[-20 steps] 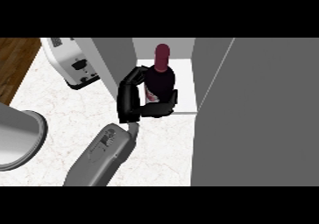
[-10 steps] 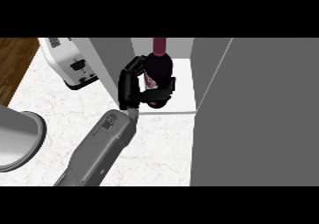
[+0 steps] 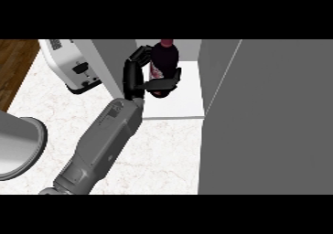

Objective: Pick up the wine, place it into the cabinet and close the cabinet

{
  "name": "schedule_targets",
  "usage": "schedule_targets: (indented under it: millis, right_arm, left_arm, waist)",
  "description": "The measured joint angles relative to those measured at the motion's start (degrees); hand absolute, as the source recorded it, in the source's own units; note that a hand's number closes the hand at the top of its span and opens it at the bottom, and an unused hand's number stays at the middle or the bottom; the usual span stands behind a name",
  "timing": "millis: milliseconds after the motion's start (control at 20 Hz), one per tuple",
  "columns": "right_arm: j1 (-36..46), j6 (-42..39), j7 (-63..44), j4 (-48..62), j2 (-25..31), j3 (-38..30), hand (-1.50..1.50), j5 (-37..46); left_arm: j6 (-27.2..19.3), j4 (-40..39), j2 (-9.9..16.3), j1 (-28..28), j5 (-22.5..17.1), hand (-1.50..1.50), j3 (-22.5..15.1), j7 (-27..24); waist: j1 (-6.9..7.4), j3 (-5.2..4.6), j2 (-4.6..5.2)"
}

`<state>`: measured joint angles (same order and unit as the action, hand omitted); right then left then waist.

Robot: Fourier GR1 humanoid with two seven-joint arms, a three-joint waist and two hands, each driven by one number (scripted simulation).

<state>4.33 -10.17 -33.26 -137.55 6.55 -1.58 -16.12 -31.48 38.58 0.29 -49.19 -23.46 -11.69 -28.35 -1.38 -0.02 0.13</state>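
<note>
A dark wine bottle (image 3: 165,57) with a red neck and a pale label stands upright inside the open cabinet, above its white floor (image 3: 177,104). My left hand (image 3: 132,77) is shut on it: the palm lies against the bottle's left side, the fingers curl round the far side, and the thumb crosses in front above the base, which shows below it. The grey forearm (image 3: 105,137) runs in from the lower left. The cabinet's grey door (image 3: 271,119) stands open and fills the right of the view. My right hand does not show.
A white toaster (image 3: 71,64) stands on the marble counter (image 3: 162,155), left of the cabinet's left wall (image 3: 105,59). A large grey round vessel (image 3: 14,146) sits at the lower left edge. Brown wood (image 3: 7,68) shows beyond the counter's left edge.
My left hand has carried the bottle farther away from me, from the cabinet's front edge deeper onto its floor. The forearm has stretched out after it.
</note>
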Motion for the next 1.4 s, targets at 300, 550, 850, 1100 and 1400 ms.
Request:
schedule_targets:
  millis: [300, 550, 850, 1100, 1400]
  right_arm:
    - [-1.16, -0.93, 1.26, 0.15, -0.15, 0.5, -1.5, 0.0]
    - [-2.75, -1.94, 2.77, 0.26, -0.34, 0.74, -1.5, 0.01]
    - [-1.94, -1.65, 2.65, 0.52, -0.62, 1.17, -1.5, -0.04]
    - [-1.84, -1.38, 1.94, 0.37, -0.55, 1.63, -1.5, -0.13]
    - [-1.6, -1.79, 2.93, 0.73, -0.58, 1.28, -1.5, -0.17]
  left_arm:
    - [-0.82, -7.85, 0.19, -4.95, 0.04, 1.5, 3.12, -5.71]
    - [-0.53, -12.86, 0.16, -7.94, -0.32, 1.5, 5.03, -8.46]
    - [1.18, -18.3, -0.3, -11.53, -2.49, 1.5, 9.09, -10.48]
    - [3.14, -19.89, -0.35, -12.15, -5.33, 1.5, 10.23, -11.32]
    - [5.31, -22.81, -0.35, -13.47, -6.29, 1.5, 11.7, -13.42]
  waist:
    - [-0.45, -0.01, 0.15]
    - [-0.67, 0.01, 0.19]
    - [-1.16, 0.01, 0.39]
    - [-1.5, 0.16, 0.21]
    - [-1.76, 0.34, 0.18]
